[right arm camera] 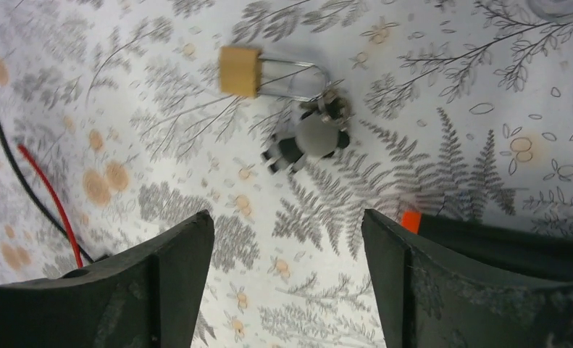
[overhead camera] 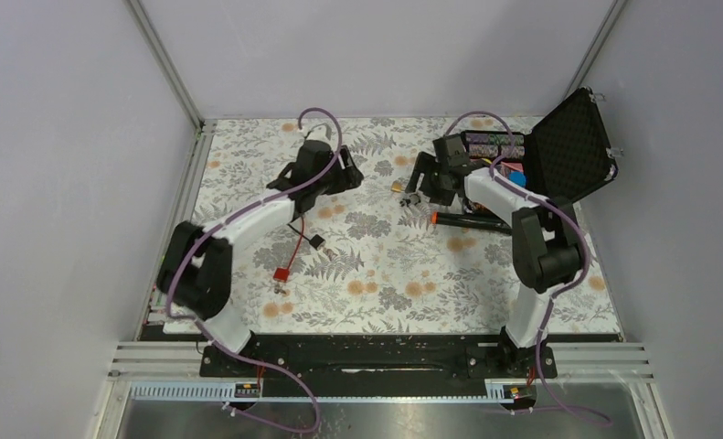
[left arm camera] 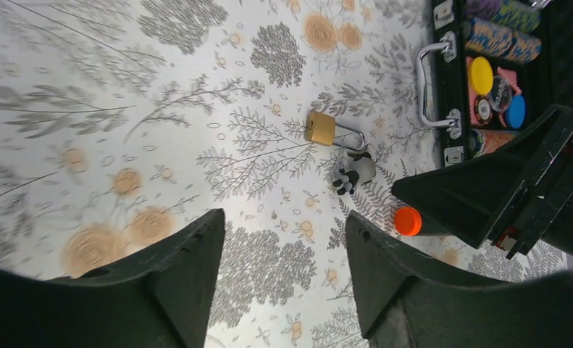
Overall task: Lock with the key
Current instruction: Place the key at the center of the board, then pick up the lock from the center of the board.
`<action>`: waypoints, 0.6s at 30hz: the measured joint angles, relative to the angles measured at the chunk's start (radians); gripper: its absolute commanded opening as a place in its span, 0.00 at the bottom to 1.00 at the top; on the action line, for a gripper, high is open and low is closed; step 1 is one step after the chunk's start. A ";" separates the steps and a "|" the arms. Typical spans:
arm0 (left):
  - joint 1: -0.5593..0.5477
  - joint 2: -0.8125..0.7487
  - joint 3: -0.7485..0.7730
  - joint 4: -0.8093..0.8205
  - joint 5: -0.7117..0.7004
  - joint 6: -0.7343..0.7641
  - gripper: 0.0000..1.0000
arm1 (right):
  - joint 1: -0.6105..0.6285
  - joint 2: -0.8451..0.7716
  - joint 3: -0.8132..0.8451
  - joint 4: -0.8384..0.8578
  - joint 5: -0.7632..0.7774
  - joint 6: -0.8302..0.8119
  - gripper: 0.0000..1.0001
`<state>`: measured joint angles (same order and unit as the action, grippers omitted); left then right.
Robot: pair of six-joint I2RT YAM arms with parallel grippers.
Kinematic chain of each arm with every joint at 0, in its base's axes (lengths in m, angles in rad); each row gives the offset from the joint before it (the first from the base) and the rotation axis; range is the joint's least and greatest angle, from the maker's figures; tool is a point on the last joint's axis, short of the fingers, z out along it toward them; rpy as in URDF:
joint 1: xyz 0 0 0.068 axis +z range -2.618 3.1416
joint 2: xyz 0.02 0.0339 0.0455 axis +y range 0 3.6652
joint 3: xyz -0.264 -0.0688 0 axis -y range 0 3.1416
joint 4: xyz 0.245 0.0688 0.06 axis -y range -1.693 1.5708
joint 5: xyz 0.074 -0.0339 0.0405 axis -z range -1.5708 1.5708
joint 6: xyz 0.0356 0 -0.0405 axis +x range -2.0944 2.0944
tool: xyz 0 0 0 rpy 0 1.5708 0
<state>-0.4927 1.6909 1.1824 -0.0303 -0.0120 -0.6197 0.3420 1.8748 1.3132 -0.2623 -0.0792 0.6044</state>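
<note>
Observed from the table side: the key (left arm camera: 356, 172), a small silvery cluster on a ring, lies on the floral table cover (overhead camera: 385, 274) just beside the shackle end of the brass padlock (left arm camera: 319, 128), at the far middle of the work area. It appears to touch the shackle. Whether a key sits in the keyway cannot be told, nor whether the shackle is seated. The left gripper (left arm camera: 279, 279) hangs over the cover on the left side of the padlock with its claw apart and nothing between the fingers. The right gripper (right arm camera: 287, 283) hovers close above the key, its claw spread wide and likewise empty. A black marker with an orange cap (left arm camera: 408, 220) lies close by, and an open black case (overhead camera: 568, 146) stands at the far right. A red wire loop (overhead camera: 281, 272) and a black wire loop (overhead camera: 316, 240) lie close together to the left. Judgement: the step in hand is pickup, with neither lock nor key secured. The next move calls for one claw to steady the padlock body while the other pinches the small key cleanly. A slip on so small a piece is the likely fault.
</note>
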 measured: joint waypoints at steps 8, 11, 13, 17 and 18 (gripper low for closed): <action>-0.001 -0.397 -0.231 -0.079 -0.161 0.010 0.99 | 0.261 -0.104 0.005 -0.036 0.064 -0.174 0.91; -0.001 -0.531 -0.274 -0.131 -0.233 0.012 0.99 | 0.389 -0.079 0.036 -0.053 0.055 -0.228 0.95; -0.001 -0.609 -0.288 -0.165 -0.273 0.018 0.99 | 0.455 -0.038 0.078 -0.056 0.045 -0.261 0.94; -0.001 -0.761 -0.295 -0.225 -0.339 0.027 0.99 | 0.541 0.064 0.168 -0.063 0.032 -0.328 0.87; -0.001 -0.796 -0.297 -0.235 -0.350 0.029 0.99 | 0.561 0.096 0.197 -0.068 0.032 -0.348 0.86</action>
<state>-0.4934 0.8951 0.8852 -0.2653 -0.3622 -0.5911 0.9028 1.9705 1.5101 -0.3305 -0.0475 0.2565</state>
